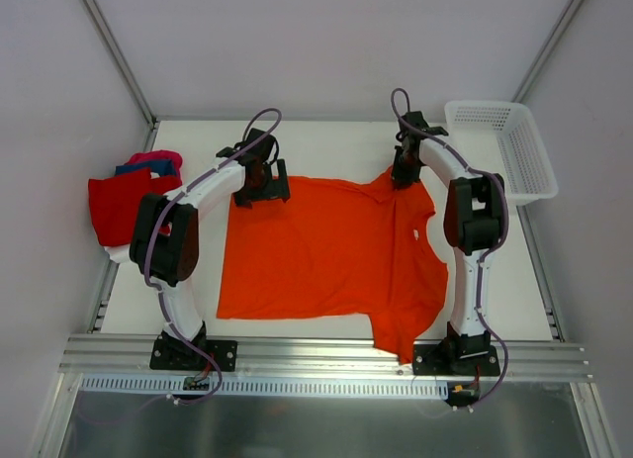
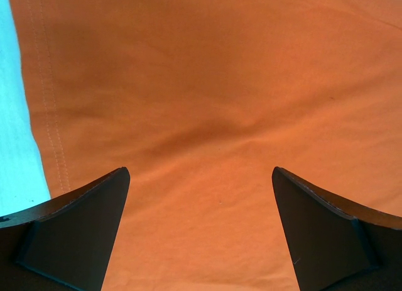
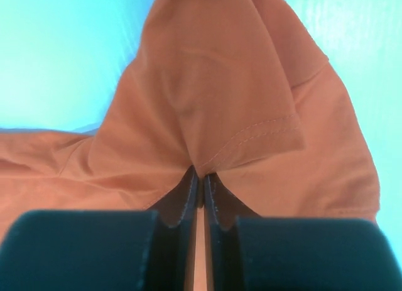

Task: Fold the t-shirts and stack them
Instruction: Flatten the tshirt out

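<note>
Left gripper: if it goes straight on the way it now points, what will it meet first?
Most likely the orange t-shirt: in the left wrist view its cloth fills the space ahead of the open left gripper. How far off the cloth lies, I cannot tell.

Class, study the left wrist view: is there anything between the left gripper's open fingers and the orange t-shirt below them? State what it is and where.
Nothing visible does. The left gripper hangs open straight over the orange t-shirt, and only bare cloth shows between its jaws.
</note>
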Available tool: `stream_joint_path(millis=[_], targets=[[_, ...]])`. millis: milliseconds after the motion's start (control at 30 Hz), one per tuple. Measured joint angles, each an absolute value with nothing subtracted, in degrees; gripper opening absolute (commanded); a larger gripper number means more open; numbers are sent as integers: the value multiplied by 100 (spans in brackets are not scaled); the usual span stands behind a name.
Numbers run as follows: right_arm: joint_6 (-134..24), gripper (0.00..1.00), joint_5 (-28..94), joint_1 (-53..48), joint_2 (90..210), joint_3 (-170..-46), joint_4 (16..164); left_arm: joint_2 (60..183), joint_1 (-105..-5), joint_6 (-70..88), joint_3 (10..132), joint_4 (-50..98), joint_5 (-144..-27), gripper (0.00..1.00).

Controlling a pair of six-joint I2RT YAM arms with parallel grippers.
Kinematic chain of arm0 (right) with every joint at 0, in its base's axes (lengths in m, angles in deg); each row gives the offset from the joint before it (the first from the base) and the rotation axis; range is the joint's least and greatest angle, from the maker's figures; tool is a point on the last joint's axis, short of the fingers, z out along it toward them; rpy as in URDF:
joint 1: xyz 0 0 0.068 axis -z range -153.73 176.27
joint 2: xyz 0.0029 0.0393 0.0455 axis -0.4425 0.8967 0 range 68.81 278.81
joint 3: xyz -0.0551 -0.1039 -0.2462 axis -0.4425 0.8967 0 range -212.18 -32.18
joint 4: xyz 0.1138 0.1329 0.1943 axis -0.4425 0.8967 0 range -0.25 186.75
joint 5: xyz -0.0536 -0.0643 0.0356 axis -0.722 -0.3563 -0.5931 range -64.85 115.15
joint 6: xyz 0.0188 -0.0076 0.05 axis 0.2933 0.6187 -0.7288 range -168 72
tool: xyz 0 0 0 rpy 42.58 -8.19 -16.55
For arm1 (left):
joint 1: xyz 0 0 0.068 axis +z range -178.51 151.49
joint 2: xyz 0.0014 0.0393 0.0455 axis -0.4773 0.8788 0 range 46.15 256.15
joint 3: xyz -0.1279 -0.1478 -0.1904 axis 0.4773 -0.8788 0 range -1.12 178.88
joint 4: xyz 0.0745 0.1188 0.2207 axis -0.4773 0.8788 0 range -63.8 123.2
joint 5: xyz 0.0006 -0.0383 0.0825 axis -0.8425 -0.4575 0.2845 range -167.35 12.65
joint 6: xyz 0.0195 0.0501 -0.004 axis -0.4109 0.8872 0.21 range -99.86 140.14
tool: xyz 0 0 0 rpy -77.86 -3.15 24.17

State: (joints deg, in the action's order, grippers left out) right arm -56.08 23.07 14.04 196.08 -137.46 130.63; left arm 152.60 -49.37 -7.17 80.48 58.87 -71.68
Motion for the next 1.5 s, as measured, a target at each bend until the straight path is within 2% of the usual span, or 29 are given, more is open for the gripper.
stream_joint_path(millis=[200,400,500,567,700,967,1500], targets=[[-5466,12,2304,1402,19605,-14318,13406,15260,-4937,-717,8048,5817,-7299,99],[-5346,16,2309,1402,19715,-15462,13832,15264,-4937,-719,7987,5743,-7439,99],[-5317,19,2309,1404,19815,-15800,13841,15262,-4939,-741,7744,5594,-7649,93],[-5302,19,2313,1404,19881,-15853,13869,15240,-4963,-784,7447,5421,-7778,86],[-5300,19,2348,1408,20095,-15857,13931,15116,-5232,-922,6872,5308,-7832,81],[-5293,21,2398,1412,20445,-15857,14014,15081,-6506,-1117,6839,5047,-7828,79],[-5273,24,2412,1415,20445,-15442,13957,15135,-6414,-1187,6662,4993,-7321,79]])
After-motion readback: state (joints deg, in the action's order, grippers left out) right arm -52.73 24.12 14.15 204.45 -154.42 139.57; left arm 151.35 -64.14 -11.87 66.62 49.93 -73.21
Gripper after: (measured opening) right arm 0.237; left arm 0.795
